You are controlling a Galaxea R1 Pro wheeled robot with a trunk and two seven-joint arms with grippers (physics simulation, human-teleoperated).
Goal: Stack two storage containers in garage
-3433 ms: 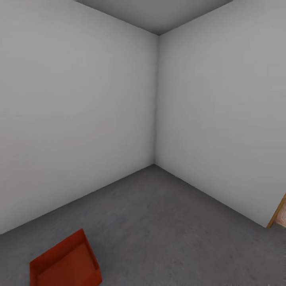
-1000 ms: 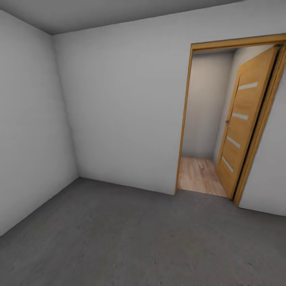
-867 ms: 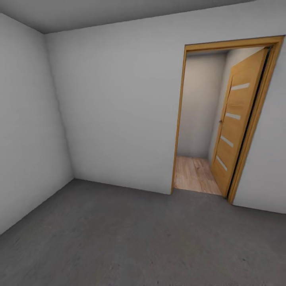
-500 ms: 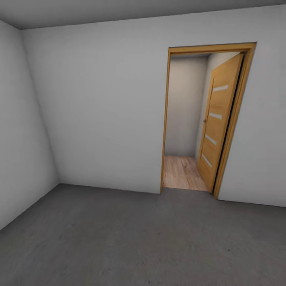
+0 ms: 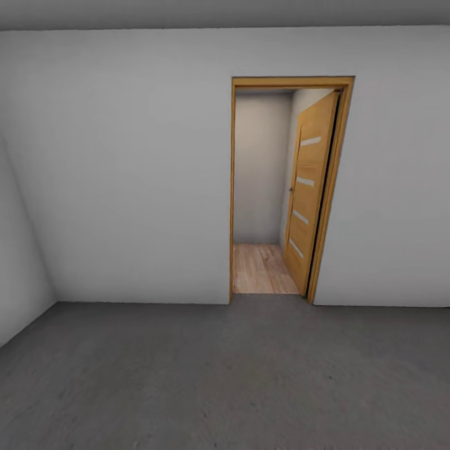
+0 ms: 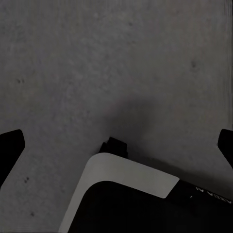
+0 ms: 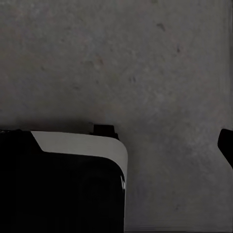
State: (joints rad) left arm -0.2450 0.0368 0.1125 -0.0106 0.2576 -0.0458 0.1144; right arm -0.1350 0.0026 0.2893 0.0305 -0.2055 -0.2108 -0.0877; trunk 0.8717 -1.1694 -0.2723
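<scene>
Head view: a bare room with plain white walls (image 5: 125,175) and a dark grey, rough concrete floor (image 5: 219,375), consistent with the garage. In the far wall stands a wood-framed doorway (image 5: 232,187), its wooden door (image 5: 307,194) (four pale horizontal strips on its face) swung open into the space beyond. Through the opening, light wood-plank flooring (image 5: 259,269) meets the concrete at the threshold.

Left wrist view: the left gripper (image 6: 116,145) points down at the concrete, fingers spread wide, one dark fingertip (image 6: 9,145) at each side edge of the frame, nothing between them. Part of the robot's base (image 6: 131,174), white-edged over black, sits below it.

Right wrist view: one dark fingertip (image 7: 226,145) of the right gripper is visible at the frame edge over bare concrete; whether this gripper is spread or pressed together cannot be told. The storage containers cannot be located from these views.
</scene>
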